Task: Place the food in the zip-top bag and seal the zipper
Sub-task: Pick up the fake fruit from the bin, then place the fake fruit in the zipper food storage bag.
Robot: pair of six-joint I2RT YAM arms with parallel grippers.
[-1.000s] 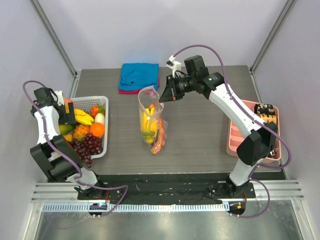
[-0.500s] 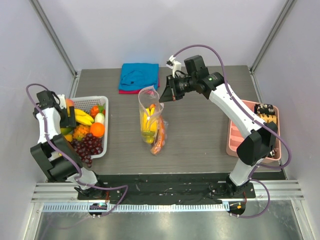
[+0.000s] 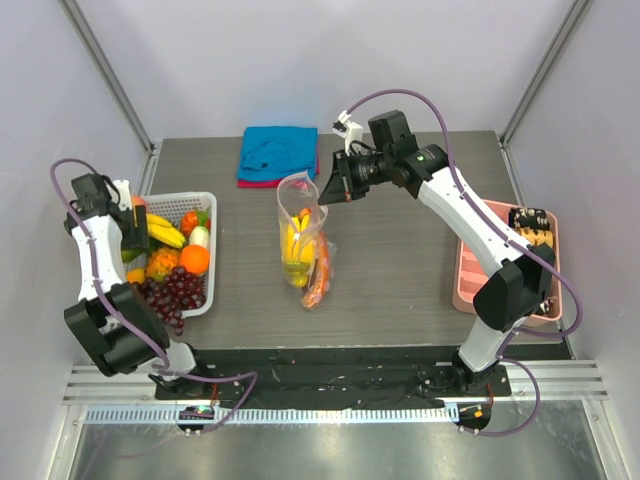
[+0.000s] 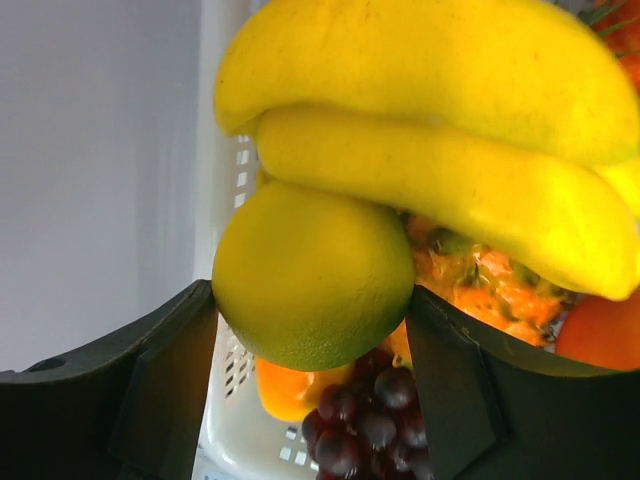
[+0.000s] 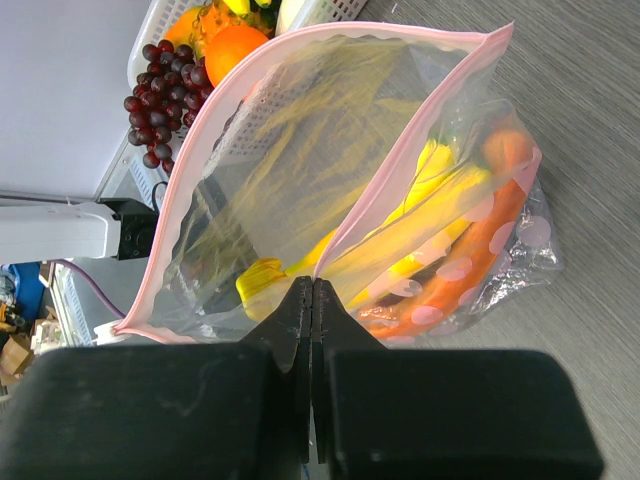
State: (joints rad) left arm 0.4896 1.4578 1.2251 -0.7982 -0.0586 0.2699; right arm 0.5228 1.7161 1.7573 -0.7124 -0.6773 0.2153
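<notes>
The zip-top bag (image 3: pixel 300 235) stands upright mid-table with its mouth open. My right gripper (image 3: pixel 322 190) is shut on the pink zipper (image 5: pixel 400 170) strip of the near wall and holds it up. Inside the bag lie yellow banana-like pieces (image 5: pixel 430 230) and an orange carrot-like piece (image 5: pixel 470 260). More food fills a white basket (image 3: pixel 205 200) at the left: bananas (image 4: pixel 430 120), a grape bunch (image 4: pixel 370 420), an orange (image 3: pixel 195 259). My left gripper (image 4: pixel 310 292) reaches into the basket's left side, its fingers against both sides of a round green-yellow fruit (image 4: pixel 312 240).
A folded blue-and-red cloth (image 3: pixel 278 155) lies at the back of the table. A pink compartment tray (image 3: pixel 465 285) with dark brown-and-tan pieces (image 3: pixel 530 220) sits at the right edge, beside the right arm's base. Grey walls enclose the table.
My left gripper's jaws have narrowed round the green-yellow fruit in the basket, and the left arm has shifted slightly. The right arm and the bag have not moved.
</notes>
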